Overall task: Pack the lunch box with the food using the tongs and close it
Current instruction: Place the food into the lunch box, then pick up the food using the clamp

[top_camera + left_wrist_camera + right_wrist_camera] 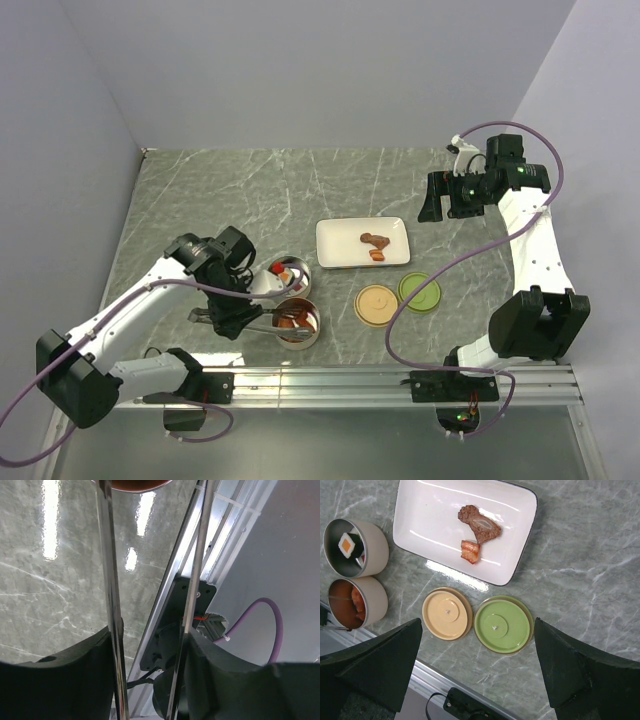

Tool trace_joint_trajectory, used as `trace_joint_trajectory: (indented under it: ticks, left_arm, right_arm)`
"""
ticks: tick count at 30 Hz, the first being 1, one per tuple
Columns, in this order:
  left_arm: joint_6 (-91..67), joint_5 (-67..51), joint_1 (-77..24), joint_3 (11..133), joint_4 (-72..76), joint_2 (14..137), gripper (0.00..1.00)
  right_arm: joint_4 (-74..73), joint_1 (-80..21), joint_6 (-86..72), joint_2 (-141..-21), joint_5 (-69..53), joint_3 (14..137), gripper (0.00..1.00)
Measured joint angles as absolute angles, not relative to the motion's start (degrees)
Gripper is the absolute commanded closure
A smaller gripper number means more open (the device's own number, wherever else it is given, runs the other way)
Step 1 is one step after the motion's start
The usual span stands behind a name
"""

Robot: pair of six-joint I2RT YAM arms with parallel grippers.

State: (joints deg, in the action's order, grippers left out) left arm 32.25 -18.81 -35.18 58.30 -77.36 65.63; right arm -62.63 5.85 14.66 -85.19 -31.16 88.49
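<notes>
Left of the white plate and nearer the desk's front edge, the left tool gripped the tongs. Its fingers pressed on both silver arms. The tong tips reached into the near tin, near-left of the plate, which held orange-red chunks. The far tin, just beside it, held 2 sushi blocks. On the plate lay 1 brown piece and 1 orange-red chunk. In front of the plate sat a tan lid and a green lid. Right of the plate, the right tool hung wide and held nothing.
</notes>
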Motion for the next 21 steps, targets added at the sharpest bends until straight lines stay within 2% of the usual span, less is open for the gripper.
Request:
trace_joint_trajectory:
  ticks: [4,9,14,21]
  left_arm:
    - [32.21,-18.81,-35.24,60.64,-77.80,66.98,0.43]
    - [32.21,-18.76,-35.24,69.52,-77.87,70.00,0.44]
    - [31.03,-16.56,-35.24,80.20,-76.27,75.02,0.52]
    - [28.47,-10.09,-37.91,90.06,-68.66,85.67,0.56]
  right_arm:
    - [-62.63,5.85,14.66,-85.19,-31.18,88.49,0.00]
    - [-62.63,5.85,14.66,-85.19,-31.20,88.49,0.00]
    - [-62.63,5.85,14.63,-85.19,-31.18,88.49,0.00]
    - [-62.61,5.85,14.59,-85.19,-31.05,88.49,0.00]
